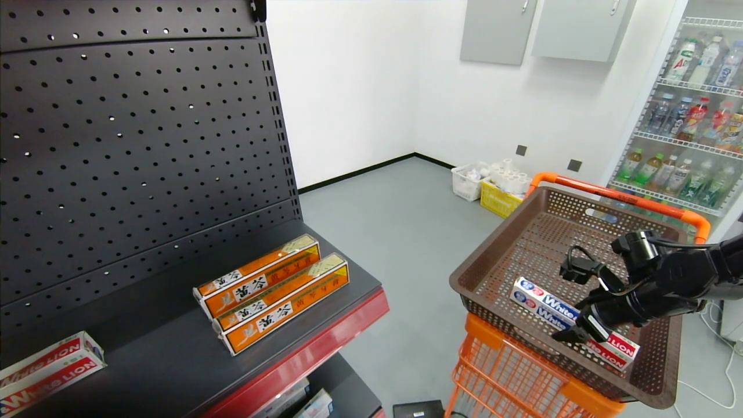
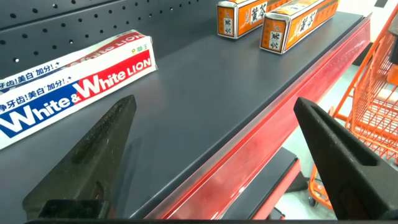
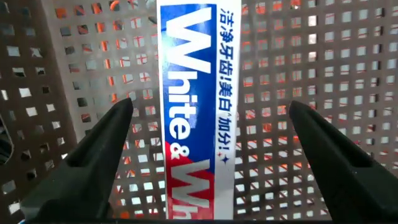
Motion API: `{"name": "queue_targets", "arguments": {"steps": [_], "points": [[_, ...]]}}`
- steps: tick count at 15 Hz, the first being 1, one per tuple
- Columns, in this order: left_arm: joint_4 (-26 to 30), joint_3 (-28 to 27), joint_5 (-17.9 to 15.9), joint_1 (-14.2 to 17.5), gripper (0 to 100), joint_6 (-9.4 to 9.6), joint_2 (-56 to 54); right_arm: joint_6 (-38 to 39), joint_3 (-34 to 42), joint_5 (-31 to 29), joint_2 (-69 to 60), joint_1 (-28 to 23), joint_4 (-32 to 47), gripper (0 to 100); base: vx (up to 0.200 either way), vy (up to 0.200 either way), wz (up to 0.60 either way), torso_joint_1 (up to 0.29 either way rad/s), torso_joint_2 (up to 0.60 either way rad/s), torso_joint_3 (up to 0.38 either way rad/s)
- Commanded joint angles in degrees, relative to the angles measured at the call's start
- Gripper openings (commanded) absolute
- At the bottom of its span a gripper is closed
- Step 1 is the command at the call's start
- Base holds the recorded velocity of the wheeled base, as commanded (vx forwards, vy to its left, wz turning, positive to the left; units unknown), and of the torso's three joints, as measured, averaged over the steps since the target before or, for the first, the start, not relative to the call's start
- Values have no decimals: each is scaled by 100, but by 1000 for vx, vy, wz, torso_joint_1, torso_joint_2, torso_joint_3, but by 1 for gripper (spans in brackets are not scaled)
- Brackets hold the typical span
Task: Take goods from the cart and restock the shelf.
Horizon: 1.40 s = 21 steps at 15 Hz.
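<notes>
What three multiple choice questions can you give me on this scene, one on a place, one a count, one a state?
1. The right gripper hangs: A over the brown basket; B near the floor; C at the drinks cooler.
2. Orange boxes on the shelf: A one; B two; C four.
3. The right gripper's jaws are: A shut empty; B shut on a box; C open.
Answers: A, brown mesh lies beneath it; B, a pair lies side by side; C, the jaws stand apart astride the toothpaste box.

Perforated matt plastic basket [image 1: 540, 226] — glossy cardboard toothpaste box [image 1: 537, 299].
</notes>
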Motion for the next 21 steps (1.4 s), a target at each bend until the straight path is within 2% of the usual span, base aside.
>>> {"name": "queue_targets", "arguments": {"steps": [1,2,3,9,13,18,21], "points": [[2,0,-1,2,100,2,0,-1,-9,13,64,9,-4,100,0,0,0,0,0,0],[2,0,-1,2,100,2,0,-1,-9,22,64,9,-4,100,0,0,0,0,0,0],[2,0,-1,2,100,2,0,-1,-9,13,73,27,-13,0,0,0,0,0,0,0],[2,0,-1,2,100,2,0,43,43,30,-86,53,31,0,0,0,0,0,0,0],[2,0,-1,2,100,2,0,368,34,30,-455,62,-4,0,0,0,0,0,0,0],[2,0,-1,2,100,2,0,1124,140,39,-1641,62,-31,0,0,0,0,0,0,0],[2,0,-1,2,100,2,0,1502,342,145,-2186,88,-409,0,0,0,0,0,0,0]]}}
